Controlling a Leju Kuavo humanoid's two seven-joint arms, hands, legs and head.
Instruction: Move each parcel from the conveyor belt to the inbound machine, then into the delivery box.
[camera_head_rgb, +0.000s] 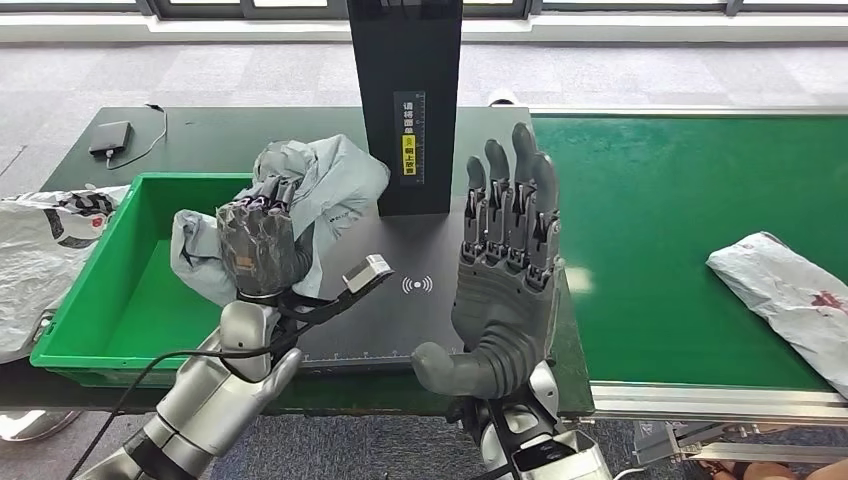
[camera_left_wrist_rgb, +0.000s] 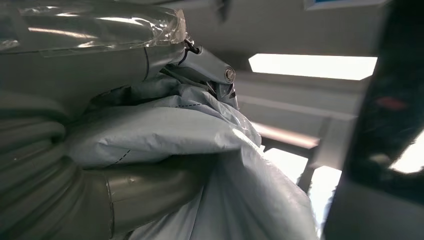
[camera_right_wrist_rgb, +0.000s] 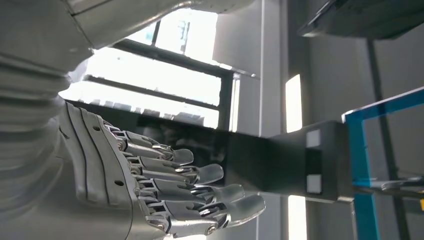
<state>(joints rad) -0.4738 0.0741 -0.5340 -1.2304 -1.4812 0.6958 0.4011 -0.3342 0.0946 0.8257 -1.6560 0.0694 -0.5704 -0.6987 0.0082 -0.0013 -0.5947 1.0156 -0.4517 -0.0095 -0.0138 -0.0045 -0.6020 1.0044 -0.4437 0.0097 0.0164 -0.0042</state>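
Grey carpet and a bright window strip lie behind a dark table (camera_head_rgb: 200, 130) that carries a black inbound machine (camera_head_rgb: 405, 100), its upright column standing at the back of a flat scan plate marked with a wireless symbol. Left of the plate sits a green delivery box (camera_head_rgb: 120, 290), and a green conveyor belt (camera_head_rgb: 680, 220) runs off to the right. The left hand (camera_head_rgb: 262, 245) grips a crumpled grey parcel (camera_head_rgb: 320, 185), held up over the box's right rim, just beside the column; the left wrist view shows the grey plastic bunched between the thumb and fingers. The right hand (camera_head_rgb: 505, 270) is raised above the plate, palm flat, fingers straight and apart, holding nothing. A white parcel (camera_head_rgb: 785, 295) lies on the belt at the right. Another white bag (camera_head_rgb: 45, 240) lies left of the box, and a small black device (camera_head_rgb: 110, 137) with a cable rests on the table's far corner.
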